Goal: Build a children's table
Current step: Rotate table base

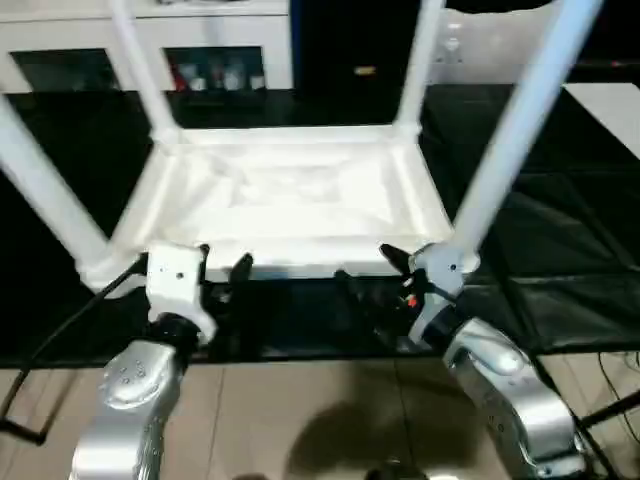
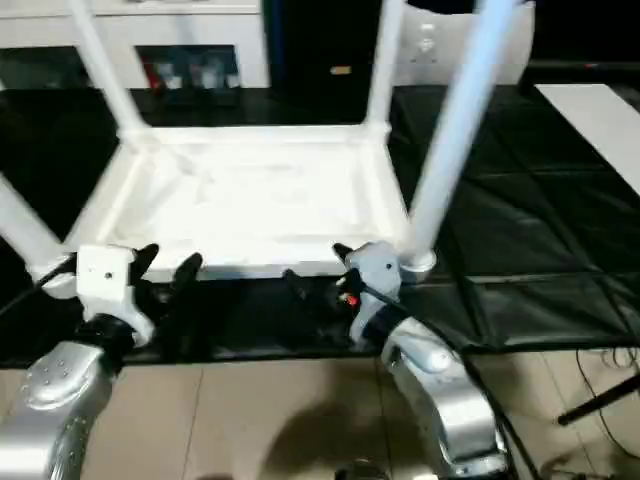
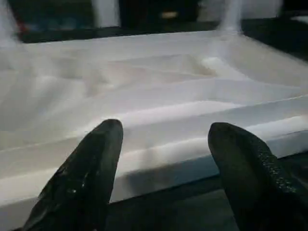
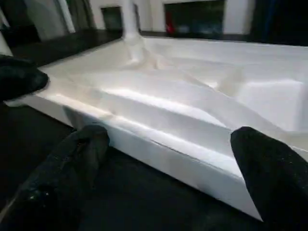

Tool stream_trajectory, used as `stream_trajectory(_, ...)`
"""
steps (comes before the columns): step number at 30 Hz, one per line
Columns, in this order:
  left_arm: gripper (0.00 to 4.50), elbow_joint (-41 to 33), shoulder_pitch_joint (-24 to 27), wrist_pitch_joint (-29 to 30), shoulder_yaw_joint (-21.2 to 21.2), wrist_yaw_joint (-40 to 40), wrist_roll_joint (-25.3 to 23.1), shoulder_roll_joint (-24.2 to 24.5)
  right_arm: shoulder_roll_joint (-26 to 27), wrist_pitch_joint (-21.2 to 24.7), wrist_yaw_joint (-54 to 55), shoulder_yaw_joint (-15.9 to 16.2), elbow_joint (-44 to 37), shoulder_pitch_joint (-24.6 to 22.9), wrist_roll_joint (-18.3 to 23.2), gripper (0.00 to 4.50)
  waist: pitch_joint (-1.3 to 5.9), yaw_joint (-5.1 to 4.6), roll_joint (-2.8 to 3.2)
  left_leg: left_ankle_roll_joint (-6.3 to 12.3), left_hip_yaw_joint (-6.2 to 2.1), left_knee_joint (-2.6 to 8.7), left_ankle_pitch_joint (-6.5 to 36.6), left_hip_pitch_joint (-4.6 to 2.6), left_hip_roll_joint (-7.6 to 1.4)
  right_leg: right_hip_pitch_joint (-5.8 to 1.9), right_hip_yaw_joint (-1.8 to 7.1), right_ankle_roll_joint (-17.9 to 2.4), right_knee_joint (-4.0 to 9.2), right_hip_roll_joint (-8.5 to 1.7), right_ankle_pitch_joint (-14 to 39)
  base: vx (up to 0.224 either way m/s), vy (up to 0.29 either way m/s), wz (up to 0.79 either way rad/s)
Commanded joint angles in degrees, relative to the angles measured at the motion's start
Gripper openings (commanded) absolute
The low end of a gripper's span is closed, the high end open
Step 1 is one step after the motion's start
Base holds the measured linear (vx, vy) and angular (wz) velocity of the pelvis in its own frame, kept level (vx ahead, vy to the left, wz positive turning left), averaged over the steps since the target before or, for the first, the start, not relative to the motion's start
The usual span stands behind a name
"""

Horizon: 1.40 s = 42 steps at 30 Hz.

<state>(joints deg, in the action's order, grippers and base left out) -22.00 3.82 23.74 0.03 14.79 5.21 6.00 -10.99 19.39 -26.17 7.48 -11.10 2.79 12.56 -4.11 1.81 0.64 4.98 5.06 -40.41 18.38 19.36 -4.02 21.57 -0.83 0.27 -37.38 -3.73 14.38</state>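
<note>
The children's table (image 1: 290, 195) lies upside down on a black mat, its ribbed underside facing up. Four white tubular legs stand in its corner sockets: near left (image 1: 40, 190), near right (image 1: 520, 120), far left (image 1: 140, 60) and far right (image 1: 420, 60). My left gripper (image 1: 222, 265) hovers open just in front of the top's near edge, close to the left corner, holding nothing. In the left wrist view its fingers (image 3: 86, 173) frame that white rim (image 3: 159, 144). My right gripper (image 1: 368, 275) is open before the same edge near the right corner, also empty (image 4: 168, 163).
The black mat (image 1: 560, 250) spreads under and around the table. A white cabinet (image 1: 210, 40) with shelves stands behind it. Tan floor (image 1: 300, 420) lies below my forearms. Cables (image 1: 610, 400) trail at the near right, and a white panel (image 1: 610, 110) lies at the far right.
</note>
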Motion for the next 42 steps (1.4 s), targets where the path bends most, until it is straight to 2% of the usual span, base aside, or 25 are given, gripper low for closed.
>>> stream_trajectory(1, 3.19, -0.53, 0.29, -0.27, 1.27, -0.2, 0.08, 0.98, 0.48, -0.23, -0.28, 0.54, -1.28, 0.61, -0.57, 4.5, 2.07, 1.36, -0.81, -1.25, -1.31, 0.1, -3.8, 3.88, -2.64, -6.44, 6.94, -9.78, 9.52, -9.43, 28.77, 0.051, -0.042, -0.1)
stream_trajectory(2, 3.19, -0.53, 0.29, -0.27, 1.27, -0.2, 0.08, 0.98, 0.48, -0.23, -0.28, 0.54, -1.28, 0.61, -0.57, 4.5, 1.51, 1.09, -0.14, -2.6, -1.71, 2.93, -5.93, 4.0, -4.05, -5.91, 5.22, -12.5, 9.37, -7.98, 25.72, 0.052, -0.006, -0.04)
stream_trajectory(3, 3.19, -0.47, 0.6, -0.34, 1.34, -0.27, 0.06, 0.99, 0.26, -0.04, -0.58, 0.76, -1.27, 0.66, -0.69, 4.5, 1.97, 0.83, 1.47, -3.34, -1.16, 7.55, -8.13, 2.47, -5.76, -4.6, 2.12, -12.71, 8.28, -4.67, 17.74, 0.052, -0.006, -0.04)
stream_trajectory(4, 3.19, -0.47, 1.03, -0.28, 1.46, -0.33, 0.1, 1.02, -0.13, -0.01, -1.13, 1.13, -1.11, 0.72, -0.89, 4.5, 1.55, 0.05, 1.72, -2.41, -1.81, 8.94, -7.16, 3.4, -6.79, -4.27, 1.19, -11.83, 6.68, -3.02, 12.96, 0.07, 0.055, -0.04)
stream_trajectory(5, 3.19, -0.5, 1.45, -0.21, 1.69, -0.2, 0.54, 0.93, -0.57, -0.14, -1.5, 1.5, -0.9, 0.8, -1.15, 4.5, 2.85, -0.77, 1.61, -1.24, -2.68, 8.51, -8.61, 0.75, -8.81, -2.62, 0.83, -12.03, 4.58, -2.43, 1.71, 0.086, 0.085, -0.02)
stream_trajectory(6, 3.19, -0.59, 1.83, -0.08, 1.91, -0.05, 1.04, 0.8, -0.8, -0.24, -1.68, 1.67, -0.74, 0.86, -1.24, 4.5, 4.07, -0.75, 2.2, 0.06, -2.92, 7.18, -21.03, 0.43, -8.49, -2.88, 0.77, -12.99, 3.03, -3.03, -12.82, 0.086, 0.085, -0.02)
stream_trajectory(7, 3.19, -0.59, 1.85, -0.07, 1.93, -0.04, 1.08, 0.79, -0.81, -0.25, -1.69, 1.68, -0.73, 0.86, -1.25, 4.5, 4.34, -0.47, 2.31, 0.6, -2.75, 6.55, -26.45, 0.43, -8.11, -2.59, 0.85, -13.1, 2.8, -3.1, -18.09, 0.058, 0.064, 0.02)
stream_trajectory(8, 3.37, -1.08, 3.14, -0.01, 1.95, 1.87, 2.61, 1.39, -1.12, -0.14, -0.99, 0.92, -0.08, 1.49, -1.4, 4.5, 4.47, -0.35, 1.85, 0.09, -2.62, 5.91, -34.12, 0.65, -7.71, -2.45, 1.03, -12.97, 2.41, -3.15, -23.89, 0.024, 0.054, -0.01)
stream_trajectory(10, 3.47, -1.51, 4.0, -0.14, 2.21, 3.51, 3.95, 1.96, -1.3, -0.13, -0.26, 0.07, 0.42, 2.03, -1.57, 4.5, 3.59, -0.15, 1.27, -1.59, -1.74, 6.77, -27.03, 1.34, -7.25, -2.67, 1.1, -13.28, 3.38, -3.68, -19.46, 0.012, 0.027, 0.0)
stream_trajectory(12, 3.57, -1.8, 4.55, -0.25, 2.4, 4.61, 4.85, 2.34, -1.44, -0.14, 0.22, -0.49, 0.74, 2.38, -1.7, 4.5, 2.5, -0.14, 1.14, -2.58, -1.33, 8.55, -4.58, 1.55, -7.88, -3.15, 1.64, -15.38, 4.87, -4.95, -5.56, 0.0, 0.0, 0.0)
stream_trajectory(14, 3.67, -1.76, 5.83, -0.61, 3.41, 8.2, 6.05, 5.17, -2.81, -0.45, 1.29, -2.94, 2.61, 4.3, -1.9, 4.5, 1.76, -0.22, 0.93, -3.46, -1.21, 9.5, 5.76, 1.13, -8.26, -2.82, 1.94, -15.51, 5.73, -5.16, 2.98, -0.028, -0.006, 0.02)
stream_trajectory(16, 3.95, -1.53, 6.3, -0.67, 3.8, 9.5, 6.41, 6.62, -3.48, -0.49, 1.67, -4.08, 3.51, 5.16, -2.01, 4.5, 1.68, -0.33, 0.85, -4.11, -1.04, 9.86, 8.55, 1.26, -8.11, -2.89, 2.07, -14.54, 6.0, -5.27, 7.48, -0.059, -0.014, 0.03)
stream_trajectory(17, 3.95, -1.24, 6.74, -0.64, 4.65, 11.09, 7.02, 8.32, -4.59, -0.73, 1.83, -5.43, 4.98, 6.25, -2.19, 4.5, 1.5, -0.35, 0.79, -4.21, -0.85, 9.95, 8.78, 1.16, -8.16, -2.56, 2.22, -14.05, 6.28, -5.24, 8.35, -0.058, -0.018, 0.02)
stream_trajectory(19, 4.0, -0.94, 7.07, -0.71, 5.59, 12.44, 7.82, 9.85, -5.84, -1.12, 1.79, -6.47, 6.53, 7.29, -2.52, 4.5, 1.42, -0.47, 0.76, -4.14, -0.83, 10.07, 8.75, 1.66, -8.07, -2.7, 2.14, -13.54, 6.27, -5.35, 10.63, -0.029, -0.009, 0.01)
stream_trajectory(20, 4.26, -0.81, 7.34, -0.62, 6.41, 13.47, 8.64, 10.88, -6.88, -1.43, 1.77, -7.36, 7.85, 8.08, -2.7, 4.5, 1.47, -0.35, 0.78, -4.23, -0.49, 10.05, 8.18, 1.49, -8.25, -2.43, 2.13, -13.22, 6.39, -5.24, 10.68, 0.0, 0.0, 0.0)
stream_trajectory(21, 4.36, -0.81, 7.34, -0.62, 6.41, 13.47, 8.64, 10.88, -6.88, -1.43, 1.77, -7.36, 7.85, 8.08, -2.7, 4.5, 1.48, -0.32, 0.75, -4.23, -0.28, 10.0, 8.01, 1.33, -8.28, -2.23, 2.17, -13.4, 6.49, -5.26, 10.47, 0.0, 0.0, 0.0)
stream_trajectory(23, 4.38, -0.65, 8.24, -0.45, 8.41, 15.88, 10.18, 13.23, -9.49, -2.39, 2.55, -10.53, 12.17, 10.52, -2.79, 4.5, 1.61, -0.4, 0.7, -3.88, 0.06, 9.93, 5.92, 1.74, -8.21, -2.39, 1.97, -14.0, 6.18, -5.07, 8.78, 0.0, 0.0, 0.0)
stream_trajectory(25, 4.43, -0.52, 8.92, -0.01, 9.81, 17.21, 11.29, 14.78, -11.32, -3.43, 3.63, -13.01, 16.13, 12.63, -2.67, 4.5, 1.62, -0.35, 1.08, -3.71, 0.22, 9.84, 5.15, 1.48, -8.31, -2.13, 1.92, -14.59, 6.01, -4.96, 7.48, 0.0, 0.0, 0.0)
stream_trajectory(27, 4.43, -0.4, 9.3, 0.29, 10.59, 17.84, 11.97, 15.62, -12.35, -4.2, 4.31, -14.42, 18.86, 14.04, -2.5, 4.5, 1.89, -0.19, 1.12, -3.34, 0.4, 9.61, 3.25, 1.27, -8.33, -2.1, 1.82, -15.66, 5.72, -4.84, 4.07, 0.0, 0.0, 0.0)
stream_trajectory(30, 4.43, -0.24, 11.15, 0.35, 12.58, 19.06, 12.81, 17.41, -14.83, -7.82, 5.98, -16.9, 26.89, 17.41, -3.22, 4.5, 2.47, 0.06, 0.93, -0.43, 0.73, 8.9, -4.48, 1.56, -8.12, -2.39, 1.48, -17.88, 4.63, -4.74, -6.94, 0.0, 0.0, 0.0)
stream_trajectory(33, 4.43, -0.04, 12.28, 0.18, 13.88, 19.65, 13.18, 18.38, -15.16, -9.04, 5.37, -17.09, 28.04, 17.84, -3.35, 4.5, 2.27, 0.09, 0.67, 1.46, 0.92, 8.88, -4.7, 1.77, -8.21, -2.45, 1.44, -18.19, 4.72, -4.8, -7.29, 0.0, 0.0, 0.0)
stream_trajectory(34, 4.43, 0.16, 12.93, -0.02, 14.82, 20.03, 13.43, 18.95, -14.76, -9.43, 4.38, -17.06, 27.43, 17.63, -2.71, 4.5, 2.17, 0.12, 0.82, 1.97, 0.87, 8.97, -3.78, 1.84, -8.29, -2.49, 1.34, -18.19, 4.8, -4.86, -6.02, 0.0, 0.0, 0.0)
stream_trajectory(36, 4.43, 0.62, 13.94, -0.01, 16.7, 20.29, 13.89, 19.9, -13.34, -8.36, 0.62, -15.9, 24.66, 16.16, -0.25, 4.5, 1.8, -0.15, 0.47, 2.52, 0.94, 9.23, -0.66, 2.0, -8.4, -2.54, 1.45, -17.77, 5.23, -5.0, -1.66, 0.0, 0.0, 0.0)
stream_trajectory(40, 4.43, 1.34, 14.28, 0.07, 19.04, 20.83, 14.71, 21.31, -10.57, -7.31, -3.25, -12.84, 20.57, 13.23, 2.57, 4.5, 1.38, -0.25, 0.68, 0.27, 1.29, 9.95, 4.93, 1.55, -8.85, -1.97, 1.61, -16.15, 6.1, -4.91, 7.61, 0.0, 0.0, 0.0)
stream_trajectory(42, 4.43, 1.52, 13.97, 0.82, 20.18, 21.52, 15.62, 22.48, -9.35, -6.84, -4.21, -10.96, 18.34, 11.66, 3.9, 4.5, 1.5, -0.23, 0.96, -1.38, 1.34, 10.04, 4.32, 1.26, -8.98, -1.7, 1.77, -16.16, 5.94, -4.77, 6.2, 0.0, 0.0, 0.0)
